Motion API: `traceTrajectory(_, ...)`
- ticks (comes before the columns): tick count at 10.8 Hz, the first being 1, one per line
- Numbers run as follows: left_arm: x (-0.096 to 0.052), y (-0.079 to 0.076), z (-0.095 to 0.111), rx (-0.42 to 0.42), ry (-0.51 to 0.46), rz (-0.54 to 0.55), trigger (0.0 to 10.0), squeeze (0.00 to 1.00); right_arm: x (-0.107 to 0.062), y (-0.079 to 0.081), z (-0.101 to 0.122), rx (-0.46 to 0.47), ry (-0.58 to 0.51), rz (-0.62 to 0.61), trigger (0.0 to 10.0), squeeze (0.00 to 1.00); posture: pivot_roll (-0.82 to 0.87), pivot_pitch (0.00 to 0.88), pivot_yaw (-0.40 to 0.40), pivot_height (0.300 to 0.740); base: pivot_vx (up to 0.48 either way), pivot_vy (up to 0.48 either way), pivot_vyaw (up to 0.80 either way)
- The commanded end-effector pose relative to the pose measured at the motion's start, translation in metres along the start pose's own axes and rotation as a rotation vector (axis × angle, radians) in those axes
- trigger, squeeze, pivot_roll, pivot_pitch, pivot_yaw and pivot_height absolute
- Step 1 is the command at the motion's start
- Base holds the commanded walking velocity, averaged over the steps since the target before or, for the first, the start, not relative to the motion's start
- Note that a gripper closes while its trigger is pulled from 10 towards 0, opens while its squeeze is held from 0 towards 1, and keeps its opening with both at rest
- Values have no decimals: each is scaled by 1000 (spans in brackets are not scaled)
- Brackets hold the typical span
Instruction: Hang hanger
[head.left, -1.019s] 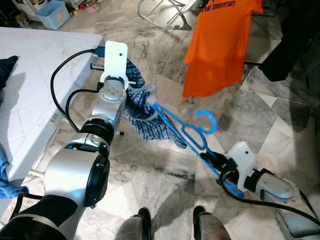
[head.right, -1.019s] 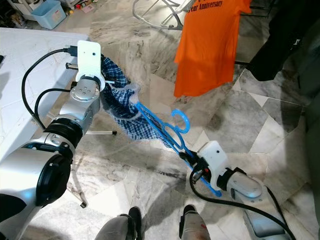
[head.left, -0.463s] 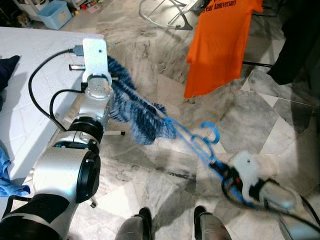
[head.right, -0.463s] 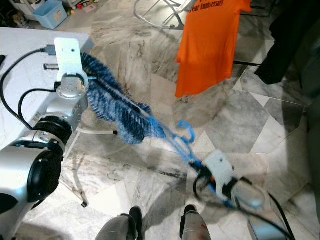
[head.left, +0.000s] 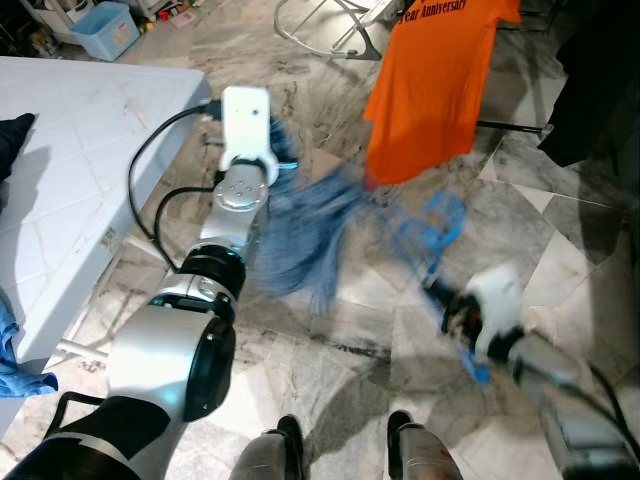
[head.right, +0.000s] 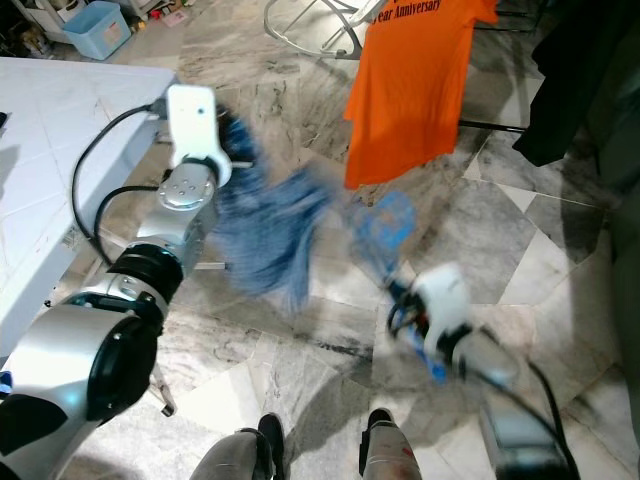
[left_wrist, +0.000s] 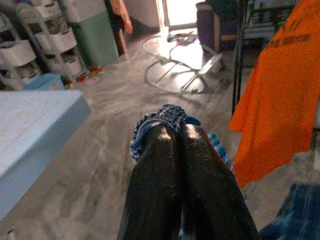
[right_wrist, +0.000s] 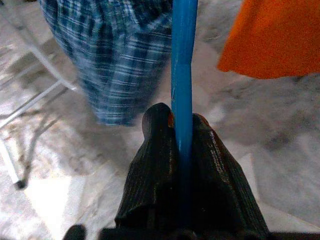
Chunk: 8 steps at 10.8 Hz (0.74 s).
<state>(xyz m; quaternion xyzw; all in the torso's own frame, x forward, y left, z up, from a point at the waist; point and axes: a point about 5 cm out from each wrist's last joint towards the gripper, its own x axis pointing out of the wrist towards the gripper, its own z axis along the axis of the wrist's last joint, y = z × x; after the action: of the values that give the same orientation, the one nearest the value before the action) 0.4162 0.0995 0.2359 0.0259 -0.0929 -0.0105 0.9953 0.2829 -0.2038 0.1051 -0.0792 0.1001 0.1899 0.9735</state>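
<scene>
Right pincer (right_wrist: 183, 131) clamped on blue hanger (right_wrist: 184, 60), marble floor (head.left: 330, 420) beneath.

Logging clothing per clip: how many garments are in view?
5 clear: orange T-shirt hanging ahead; blue plaid garment between left gripper and blue hanger; dark garment far right; dark cloth and blue cloth on the table at left. Others may be hidden.

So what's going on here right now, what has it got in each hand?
The robot holds a blue plaid garment on a blue hanger between its two arms, above the marble floor. The right gripper is shut on the hanger's bar, and the left gripper is pinched on a fold of the plaid fabric. The head views are blurred with motion. An orange T-shirt hangs just beyond; the hanger is not hung yet.
</scene>
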Motion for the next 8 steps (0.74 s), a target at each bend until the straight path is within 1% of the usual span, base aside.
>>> traceTrajectory(1, -1, 13, -3, -8, -6, 26, 10000, 0, 1, 0, -7, 45, 7, -41, 10000, 0, -272, 233, 137, 740, 0, 0, 0)
traceTrajectory(2, -1, 16, -4, -17, -6, 28, 10000, 0, 2, -2, -6, 70, -4, -65, 10000, 0, -267, 231, 135, 740, 0, 0, 0)
traceTrajectory(3, -3, 20, -7, -22, -14, 13, 10000, 0, 6, -2, -2, 133, -50, -95, 10000, 0, -262, 230, 131, 740, 0, 0, 0)
traceTrajectory(4, -6, 22, -14, -19, 8, 19, 10000, 0, 6, 16, 3, 270, -73, 80, 10000, 0, -264, 229, 129, 740, 0, 0, 0)
traceTrajectory(5, -8, 21, -20, -16, 24, 23, 10000, 0, -1, 30, 14, 276, -126, 222, 10000, 0, -268, 230, 124, 740, 0, 0, 0)
traceTrajectory(6, -9, 20, -21, -17, 25, 22, 10000, 0, -5, 32, 11, 206, -97, 264, 10000, 0, -271, 230, 123, 740, 0, 0, 0)
traceTrajectory(7, -8, 20, -21, -14, 27, 26, 10000, 0, -10, 25, 2, 123, -12, 248, 10000, 0, -279, 233, 120, 740, 0, 0, 0)
traceTrajectory(8, -8, 20, -20, -15, 26, 25, 10000, 0, -10, 9, 1, 172, -28, 186, 10000, 0, -279, 231, 122, 740, 0, 0, 0)
